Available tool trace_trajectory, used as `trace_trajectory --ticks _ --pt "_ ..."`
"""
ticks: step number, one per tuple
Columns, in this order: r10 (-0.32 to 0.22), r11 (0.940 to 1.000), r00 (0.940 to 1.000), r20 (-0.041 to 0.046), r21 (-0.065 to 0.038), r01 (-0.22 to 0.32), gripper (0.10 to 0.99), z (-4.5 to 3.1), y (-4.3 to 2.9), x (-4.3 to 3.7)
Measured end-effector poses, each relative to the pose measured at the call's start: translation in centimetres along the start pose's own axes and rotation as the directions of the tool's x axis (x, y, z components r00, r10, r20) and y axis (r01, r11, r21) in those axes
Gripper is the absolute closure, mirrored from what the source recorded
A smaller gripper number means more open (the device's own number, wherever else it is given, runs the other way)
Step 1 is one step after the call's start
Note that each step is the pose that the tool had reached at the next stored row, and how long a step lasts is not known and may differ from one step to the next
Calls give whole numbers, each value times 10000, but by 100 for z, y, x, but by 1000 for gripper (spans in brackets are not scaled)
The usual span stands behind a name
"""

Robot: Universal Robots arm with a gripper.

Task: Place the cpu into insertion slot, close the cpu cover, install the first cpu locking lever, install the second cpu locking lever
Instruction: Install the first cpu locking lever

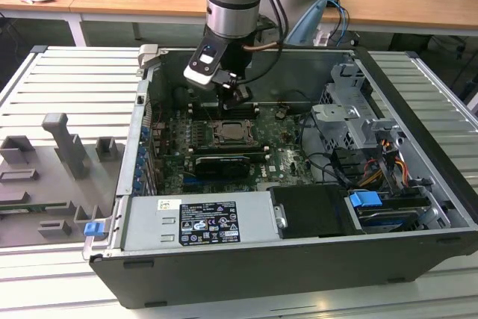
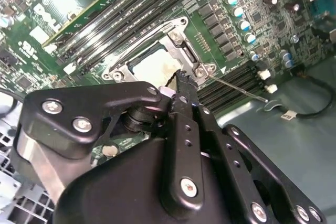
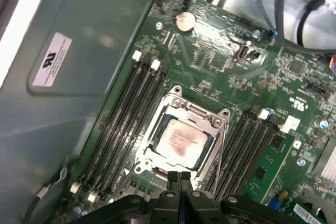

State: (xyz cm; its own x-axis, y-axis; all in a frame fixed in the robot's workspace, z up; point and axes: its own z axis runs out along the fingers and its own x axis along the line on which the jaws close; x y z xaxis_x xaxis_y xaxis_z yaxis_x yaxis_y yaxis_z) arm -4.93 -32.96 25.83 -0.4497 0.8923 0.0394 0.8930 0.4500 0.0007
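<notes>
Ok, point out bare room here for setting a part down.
Bare: slatted table on either side of the case, apart from the grey fixtures on the exterior view's left; also the power supply's flat top. Crowded: the motherboard around the cpu, where the gripper hangs, and the cabled drive cage.

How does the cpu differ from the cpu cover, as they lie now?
The cpu is a solid pale square; the cpu cover is a silvery frame with an open centre. The cpu is smaller and sits inside the opening; the cpu cover is larger and lies around it. Both are square and lie flat.
</notes>
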Motion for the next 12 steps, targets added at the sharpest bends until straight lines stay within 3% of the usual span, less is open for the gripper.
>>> trace_trajectory --ticks 10,12 --pt "-903 9959 9959 -2 36 903 980 0 0 0" --pt "-1241 9923 9923 -4 49 1241 980 0 0 0"
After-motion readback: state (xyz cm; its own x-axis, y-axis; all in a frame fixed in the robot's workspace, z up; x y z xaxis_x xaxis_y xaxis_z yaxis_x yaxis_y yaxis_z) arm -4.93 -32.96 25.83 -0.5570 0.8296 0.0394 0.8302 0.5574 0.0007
